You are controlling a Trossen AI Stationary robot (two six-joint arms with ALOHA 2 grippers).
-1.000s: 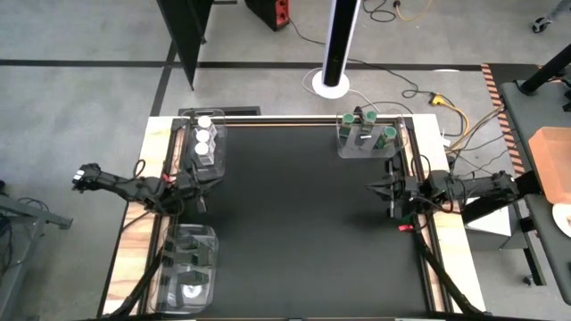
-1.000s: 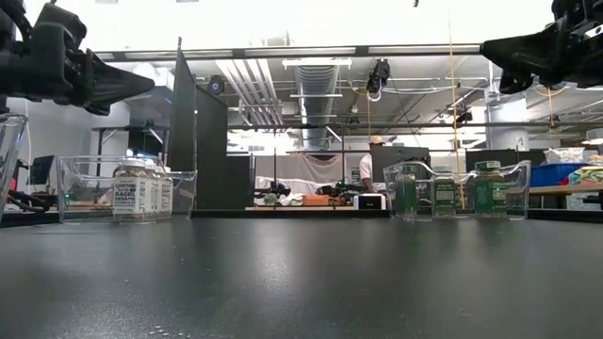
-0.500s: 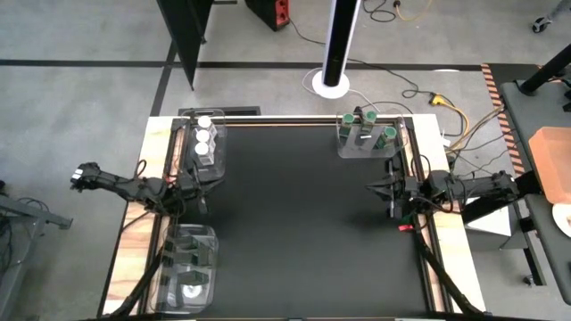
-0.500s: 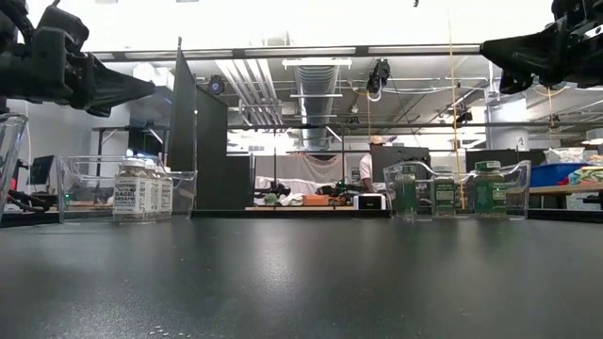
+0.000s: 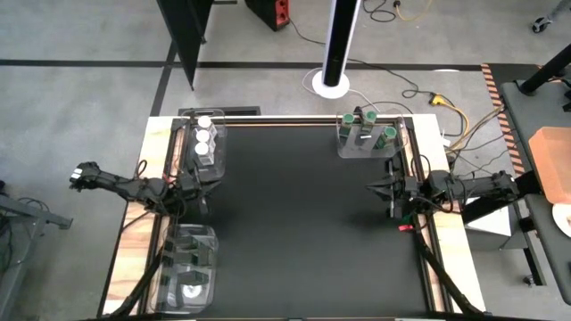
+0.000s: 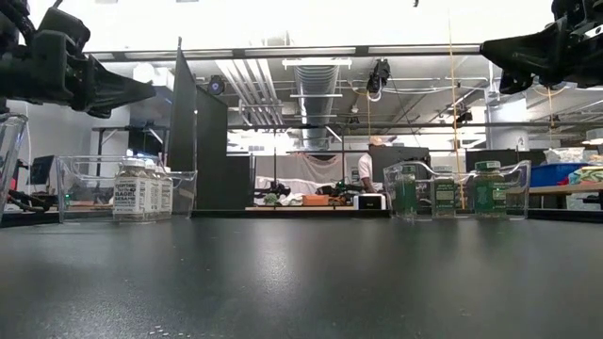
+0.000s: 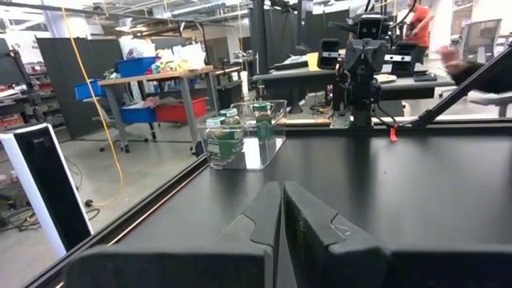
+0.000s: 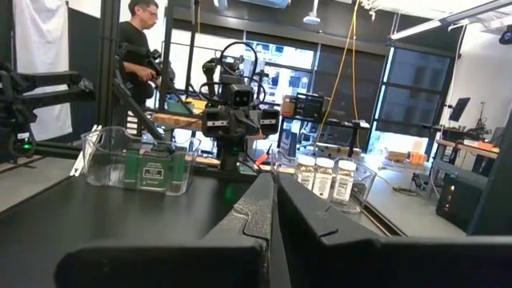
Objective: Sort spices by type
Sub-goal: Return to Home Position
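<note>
Three white-lidded spice jars (image 5: 203,143) stand in a clear tray (image 5: 217,159) at the table's far left. Several green-lidded spice jars (image 5: 366,127) stand in a clear tray (image 5: 357,152) at the far right. A third clear tray (image 5: 211,239) at the near left holds more jars, among them a white lid (image 5: 189,290). My left gripper (image 5: 207,181) hovers shut at the left edge, beside the white-lidded jars and pointing level across the table. My right gripper (image 5: 375,186) hovers shut at the right edge, facing it. Both show shut in their wrist views (image 7: 282,210) (image 8: 272,200).
The black mat (image 5: 303,223) lies bare between the two grippers. A wooden border (image 5: 134,232) and rails frame it. A white pole base (image 5: 332,82) stands beyond the far edge. People (image 8: 140,40) are in the room behind the table, off the mat.
</note>
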